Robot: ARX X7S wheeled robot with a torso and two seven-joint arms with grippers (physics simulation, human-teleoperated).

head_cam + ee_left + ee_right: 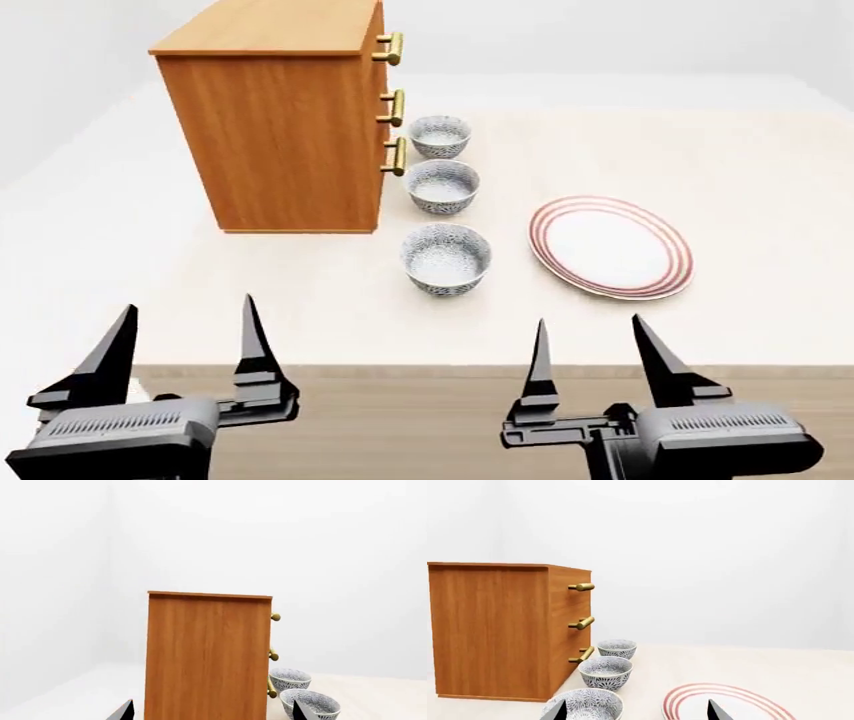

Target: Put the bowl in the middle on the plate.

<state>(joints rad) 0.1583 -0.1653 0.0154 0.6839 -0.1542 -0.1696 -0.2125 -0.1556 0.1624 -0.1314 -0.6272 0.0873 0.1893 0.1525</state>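
The pale counter (747,150) carried everything. On its far left stood a wooden drawer chest (280,130), upright, its three brass handles (388,106) facing right toward a row of bowls. To the right of that row lay the plate (611,246), flat, white with thin red rings near its rim, well apart from the chest and just right of the nearest bowl.

Three patterned bowls sat upright in a line running from near to far, close beside the chest's handle side. The bowl (442,185) in the middle stood mouth up; being round, it had no long axis to speak of. The far bowl (439,135) sat just behind it and the near bowl (446,257) just in front, none of them touching.

Both grippers hovered at the near edge of the counter, well short of the bowls. The left gripper (187,345) had its fingers spread wide and held nothing; the middle bowl lay far ahead and to its right. The right gripper (594,355) was likewise spread and empty, with the middle bowl far ahead and to its left, and the plate ahead of it.
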